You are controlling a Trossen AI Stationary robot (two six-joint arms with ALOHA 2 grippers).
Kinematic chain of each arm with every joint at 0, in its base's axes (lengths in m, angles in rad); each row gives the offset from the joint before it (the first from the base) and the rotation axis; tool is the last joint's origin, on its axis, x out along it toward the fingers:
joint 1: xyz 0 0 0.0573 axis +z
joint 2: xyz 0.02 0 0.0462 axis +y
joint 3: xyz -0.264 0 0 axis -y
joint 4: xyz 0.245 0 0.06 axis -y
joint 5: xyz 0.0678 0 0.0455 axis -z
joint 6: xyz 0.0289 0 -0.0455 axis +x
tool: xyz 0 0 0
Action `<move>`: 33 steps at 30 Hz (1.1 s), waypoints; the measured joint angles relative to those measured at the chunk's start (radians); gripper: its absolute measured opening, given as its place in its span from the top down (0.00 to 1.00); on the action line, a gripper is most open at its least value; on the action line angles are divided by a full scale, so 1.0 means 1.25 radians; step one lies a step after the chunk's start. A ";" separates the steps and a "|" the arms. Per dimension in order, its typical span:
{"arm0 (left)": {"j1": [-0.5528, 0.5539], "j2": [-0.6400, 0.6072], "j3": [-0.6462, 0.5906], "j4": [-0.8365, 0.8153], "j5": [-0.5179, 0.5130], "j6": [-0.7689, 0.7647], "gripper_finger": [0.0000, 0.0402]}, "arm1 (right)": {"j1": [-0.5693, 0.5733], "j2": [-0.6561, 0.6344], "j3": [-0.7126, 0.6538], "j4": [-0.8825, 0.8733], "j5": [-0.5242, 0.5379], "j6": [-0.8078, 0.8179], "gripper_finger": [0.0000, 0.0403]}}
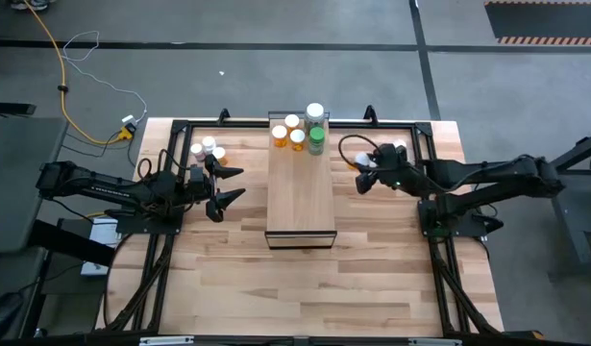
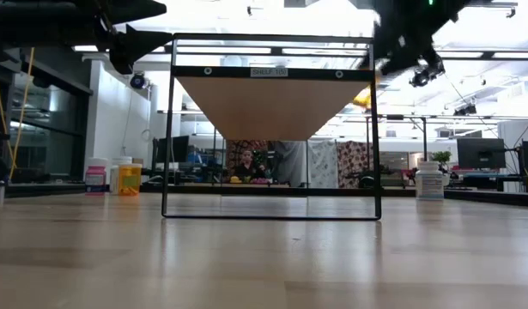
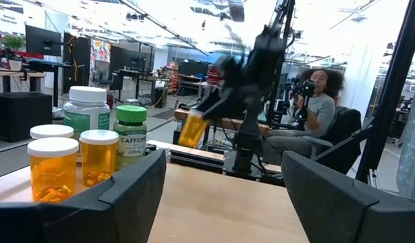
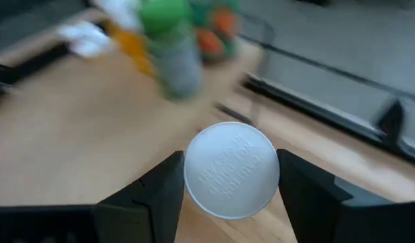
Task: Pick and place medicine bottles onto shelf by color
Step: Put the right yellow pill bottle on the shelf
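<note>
The shelf [image 1: 300, 187] is a long wooden board on a thin black frame in the middle of the table [image 1: 305, 288]. Five medicine bottles [image 1: 297, 133] stand in a bunch at its far end: three orange ones, one with a green cap and one big one with a white cap.

Just to the left of the shelf, the left gripper [image 1: 228, 186] hangs in the air with its fingers spread wide and nothing in them. A few more bottles [image 1: 208, 149] stand on the table beyond it.

Just to the right of the shelf, the right gripper [image 4: 231, 179] pinches an orange bottle with a white cap [image 4: 231, 170] between its fingers, up off the table.
</note>
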 joint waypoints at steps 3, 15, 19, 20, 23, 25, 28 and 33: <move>0.000 0.000 0.000 0.001 0.000 0.000 0.29 | 0.034 0.018 0.068 0.000 -0.023 -0.037 0.50; 0.000 0.000 0.000 0.002 0.001 0.000 0.29 | 0.050 0.320 0.321 -0.001 -0.099 -0.184 0.50; 0.000 0.000 0.000 0.002 0.001 0.000 0.29 | 0.034 0.420 0.419 -0.001 -0.099 -0.239 0.50; 0.000 0.000 0.000 0.002 0.002 0.000 0.29 | 0.029 0.442 0.444 -0.001 -0.099 -0.251 0.50; 0.000 0.000 0.000 0.002 0.003 0.000 0.29 | 0.012 0.505 0.516 -0.004 -0.101 -0.280 0.50; 0.000 0.000 0.000 0.002 0.003 0.000 0.29 | -0.001 0.544 0.563 -0.020 -0.119 -0.289 0.50; 0.000 0.000 0.000 0.002 0.003 0.000 0.29 | -0.021 0.601 0.624 -0.054 -0.139 -0.294 0.50; 0.000 0.000 0.000 0.002 0.003 0.000 0.29 | -0.055 0.674 0.701 -0.098 -0.139 -0.294 0.50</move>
